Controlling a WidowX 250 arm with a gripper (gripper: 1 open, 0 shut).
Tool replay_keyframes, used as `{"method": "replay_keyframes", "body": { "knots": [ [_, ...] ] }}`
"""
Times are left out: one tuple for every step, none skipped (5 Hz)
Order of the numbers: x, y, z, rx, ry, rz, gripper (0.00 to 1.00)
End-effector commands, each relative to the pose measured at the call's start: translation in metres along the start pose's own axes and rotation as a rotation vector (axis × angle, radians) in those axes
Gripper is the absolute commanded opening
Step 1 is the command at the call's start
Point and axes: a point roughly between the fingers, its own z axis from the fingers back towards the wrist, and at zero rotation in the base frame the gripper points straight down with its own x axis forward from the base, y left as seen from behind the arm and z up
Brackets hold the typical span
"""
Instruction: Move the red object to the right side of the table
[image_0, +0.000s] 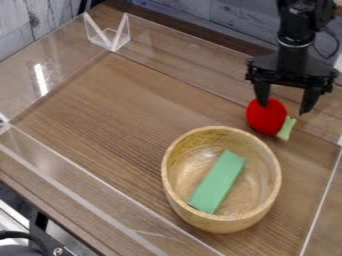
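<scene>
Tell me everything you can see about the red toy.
The red toy is small, rounded and strawberry-like, matte and soft-looking, perhaps fabric, with a pale green tip pointing toward the lower right. It lies on the brown wooden table, just above the round bowl in view. The open gripper is right by it; whether they touch is unclear.

A round, light wooden bowl (174, 188) holds a flat green block (217, 182) — lying tilted inside, its long side running slantwise across the bowl's floor. Low clear acrylic walls (67, 18) run along the border, and an angular, clear-looking piece (110, 33) stands beside them — well apart from the bowl. Black cabling (24, 240) shows at the lower left corner.
</scene>
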Motion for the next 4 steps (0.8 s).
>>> {"method": "replay_keyframes", "body": {
  "knots": [
    [0.008,0.005,0.01,-0.005,-0.04,0.056,1.0],
    [0.009,0.011,0.016,0.001,-0.05,0.109,1.0],
    [0.011,0.014,0.03,-0.006,-0.061,0.145,1.0],
    [0.014,0.015,0.041,-0.011,-0.072,0.177,1.0]
  ]
}}
